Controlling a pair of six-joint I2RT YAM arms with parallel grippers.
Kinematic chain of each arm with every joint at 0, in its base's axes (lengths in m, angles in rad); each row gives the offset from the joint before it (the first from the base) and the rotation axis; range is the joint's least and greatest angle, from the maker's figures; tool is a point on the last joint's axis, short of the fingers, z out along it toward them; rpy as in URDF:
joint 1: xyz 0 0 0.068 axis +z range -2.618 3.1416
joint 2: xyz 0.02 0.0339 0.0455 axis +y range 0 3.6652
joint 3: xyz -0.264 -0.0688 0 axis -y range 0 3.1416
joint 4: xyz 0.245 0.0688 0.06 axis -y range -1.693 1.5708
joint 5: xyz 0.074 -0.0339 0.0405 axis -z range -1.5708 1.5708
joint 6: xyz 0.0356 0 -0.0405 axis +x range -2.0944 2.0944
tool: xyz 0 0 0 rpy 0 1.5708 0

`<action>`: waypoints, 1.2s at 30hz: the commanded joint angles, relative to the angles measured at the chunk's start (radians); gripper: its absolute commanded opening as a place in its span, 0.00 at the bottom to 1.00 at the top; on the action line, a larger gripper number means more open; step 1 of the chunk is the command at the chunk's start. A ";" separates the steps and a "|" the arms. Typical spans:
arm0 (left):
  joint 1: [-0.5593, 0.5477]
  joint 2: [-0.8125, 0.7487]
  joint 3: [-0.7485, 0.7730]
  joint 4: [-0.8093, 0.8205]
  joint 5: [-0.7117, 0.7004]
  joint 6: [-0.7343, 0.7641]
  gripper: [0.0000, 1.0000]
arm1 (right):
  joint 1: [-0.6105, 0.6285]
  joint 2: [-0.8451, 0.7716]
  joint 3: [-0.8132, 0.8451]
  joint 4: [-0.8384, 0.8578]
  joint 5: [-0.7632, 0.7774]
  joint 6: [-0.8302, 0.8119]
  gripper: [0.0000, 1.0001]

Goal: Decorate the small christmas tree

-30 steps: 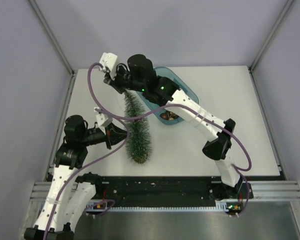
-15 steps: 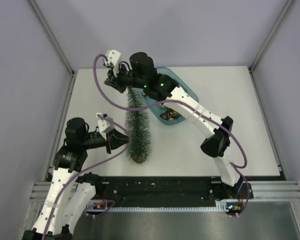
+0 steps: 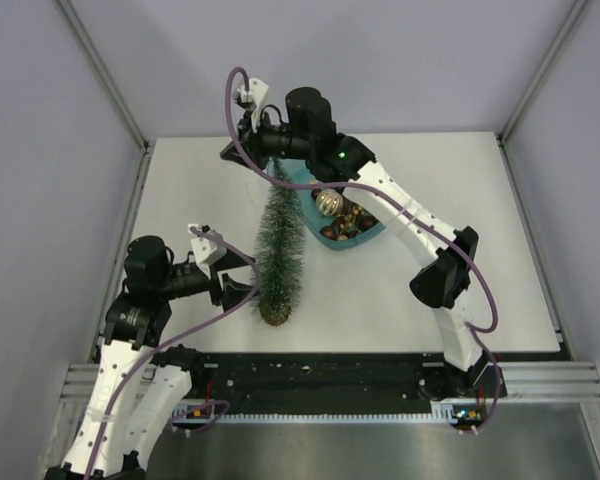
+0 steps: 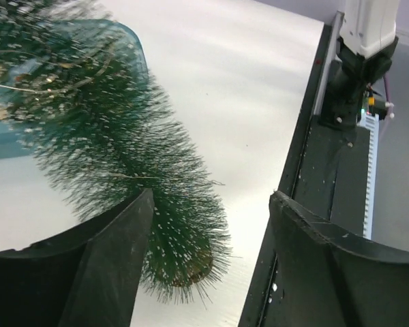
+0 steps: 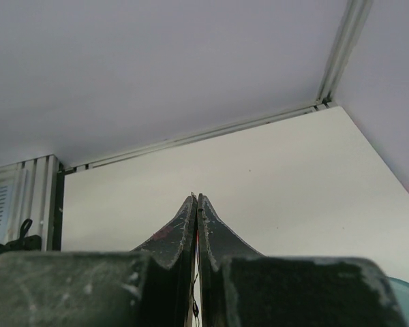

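Note:
The small christmas tree [image 3: 278,250] leans with its tip raised toward the back and its brown base [image 3: 274,316] low by the table's front edge. My right gripper [image 3: 245,158] is at the tip; in the right wrist view its jaws [image 5: 197,197] are pressed together with only a thin dark strand between them. My left gripper [image 3: 242,285] stands open beside the tree's lower part [image 4: 123,157]. Its left finger [image 4: 116,245] brushes the bristles, while the right finger [image 4: 307,238] stands well apart from them.
A teal tray [image 3: 378,232] sits right of the tree and holds a silver ball [image 3: 328,203] and small gold and brown ornaments [image 3: 348,225]. The black rail [image 3: 330,375] at the front edge runs just below the tree's base. Grey walls enclose the table.
The right gripper moved right and toward the back with the tree's tip, swinging the tree. The left gripper opened and let go of the tree's lower part.

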 commanded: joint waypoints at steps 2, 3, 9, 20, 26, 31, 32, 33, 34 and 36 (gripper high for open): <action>0.014 -0.003 0.093 0.067 -0.131 -0.090 0.80 | 0.008 -0.075 -0.010 0.063 -0.080 0.058 0.00; 0.017 0.000 0.094 0.079 -0.142 -0.091 0.81 | 0.010 -0.076 -0.015 0.063 -0.085 0.062 0.00; 0.026 0.043 0.061 0.191 -0.229 -0.139 0.88 | 0.016 -0.101 -0.033 0.062 -0.089 0.052 0.00; 0.031 0.110 -0.020 0.317 -0.174 -0.174 0.90 | 0.064 -0.119 -0.038 0.030 -0.070 -0.014 0.00; 0.030 0.113 -0.063 0.380 -0.033 -0.227 0.59 | 0.068 -0.116 -0.030 0.020 -0.068 -0.016 0.00; 0.030 0.107 -0.072 0.386 -0.038 -0.231 0.26 | 0.068 -0.115 -0.027 0.016 -0.071 -0.021 0.00; 0.030 0.104 -0.075 0.389 -0.035 -0.231 0.25 | 0.067 -0.113 -0.024 0.014 -0.071 -0.019 0.00; 0.030 0.103 -0.077 0.389 -0.031 -0.234 0.24 | 0.067 -0.110 -0.021 0.014 -0.071 -0.021 0.00; 0.030 0.101 -0.078 0.392 -0.028 -0.235 0.22 | 0.068 -0.108 -0.016 0.011 -0.069 -0.024 0.00; 0.030 0.100 -0.083 0.392 -0.025 -0.235 0.14 | 0.068 -0.101 -0.001 0.001 -0.063 -0.033 0.00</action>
